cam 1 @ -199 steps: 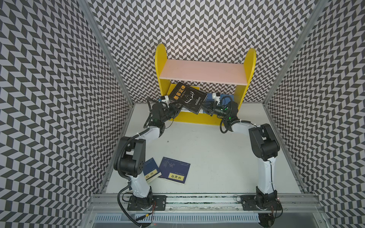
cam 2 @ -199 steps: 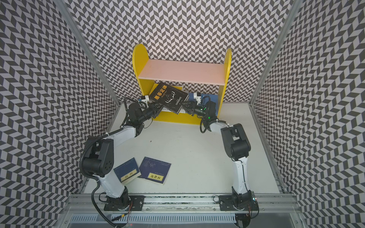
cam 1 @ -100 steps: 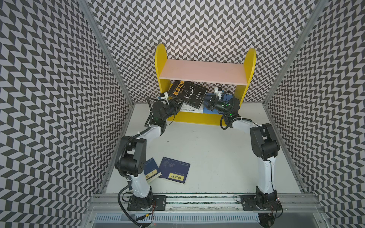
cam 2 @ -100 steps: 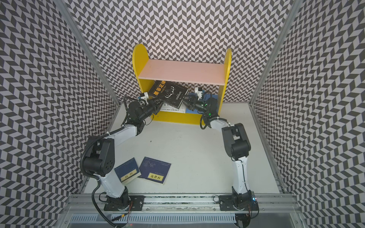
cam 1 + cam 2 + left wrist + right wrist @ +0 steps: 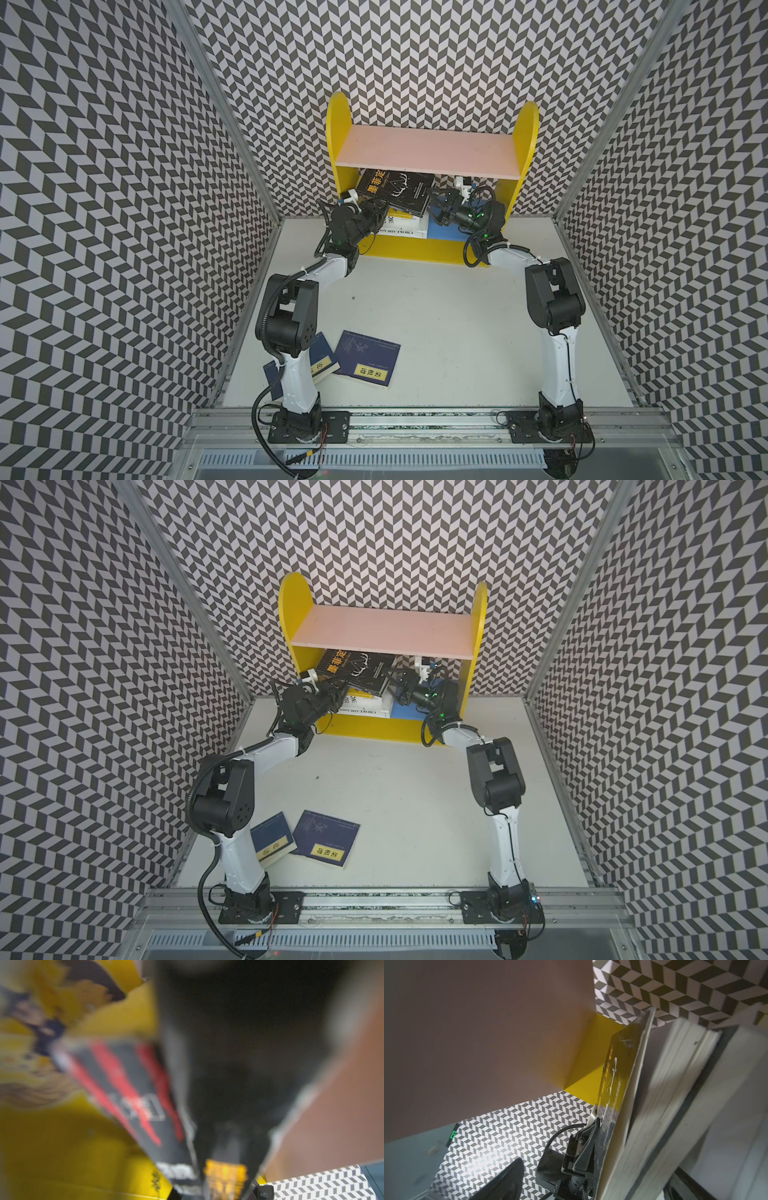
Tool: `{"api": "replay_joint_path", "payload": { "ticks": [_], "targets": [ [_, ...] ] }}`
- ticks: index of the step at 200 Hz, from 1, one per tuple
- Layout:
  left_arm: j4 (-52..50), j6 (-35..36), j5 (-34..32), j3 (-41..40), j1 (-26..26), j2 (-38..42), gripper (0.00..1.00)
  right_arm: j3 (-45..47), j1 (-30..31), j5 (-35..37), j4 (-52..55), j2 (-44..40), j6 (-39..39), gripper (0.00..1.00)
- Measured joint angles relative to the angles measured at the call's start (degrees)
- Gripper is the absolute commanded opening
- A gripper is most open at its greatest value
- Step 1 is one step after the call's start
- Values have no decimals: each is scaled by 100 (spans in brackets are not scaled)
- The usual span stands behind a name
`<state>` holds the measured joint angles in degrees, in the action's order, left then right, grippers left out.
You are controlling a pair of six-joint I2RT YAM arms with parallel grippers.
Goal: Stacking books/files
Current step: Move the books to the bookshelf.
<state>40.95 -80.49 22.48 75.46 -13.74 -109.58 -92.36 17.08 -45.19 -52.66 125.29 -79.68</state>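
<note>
A black book with yellow lettering [image 5: 397, 189] [image 5: 357, 671] lies atop the stack of white and yellow books [image 5: 401, 230] in the yellow shelf's lower bay. My left gripper [image 5: 380, 208] [image 5: 338, 685] is shut on its near left corner, and that end sits slightly off the stack. In the right wrist view the black book [image 5: 612, 1084] shows edge-on, with the left gripper [image 5: 587, 1140] clamped on it. My right gripper [image 5: 436, 203] [image 5: 392, 683] stands open beside the book's right edge, holding nothing. Two navy books [image 5: 368, 357] [image 5: 322, 361] lie on the table near the left arm's base.
The pink upper board [image 5: 428, 151] hangs low over the stack and both grippers. The yellow side panels [image 5: 525, 158] close in the bay. The shelf's blue floor [image 5: 440, 230] shows right of the stack. A black book with red stripes [image 5: 124, 1088] lies under the held one.
The black book has been raised and pushed deeper into the bay, and lies flatter on the stack. The right gripper has opened and let go of its right edge.
</note>
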Motion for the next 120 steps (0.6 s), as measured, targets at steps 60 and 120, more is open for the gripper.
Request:
{"api": "replay_joint_path", "payload": {
  "ticks": [60,120],
  "targets": [
    [-221,111,-376,-2,0,20,0,-190,15,278,1032,-9,1204,100],
    [-273,140,-566,-28,-2,83,0,-540,197,472,1790,-138,2022,100]
  ]
}}
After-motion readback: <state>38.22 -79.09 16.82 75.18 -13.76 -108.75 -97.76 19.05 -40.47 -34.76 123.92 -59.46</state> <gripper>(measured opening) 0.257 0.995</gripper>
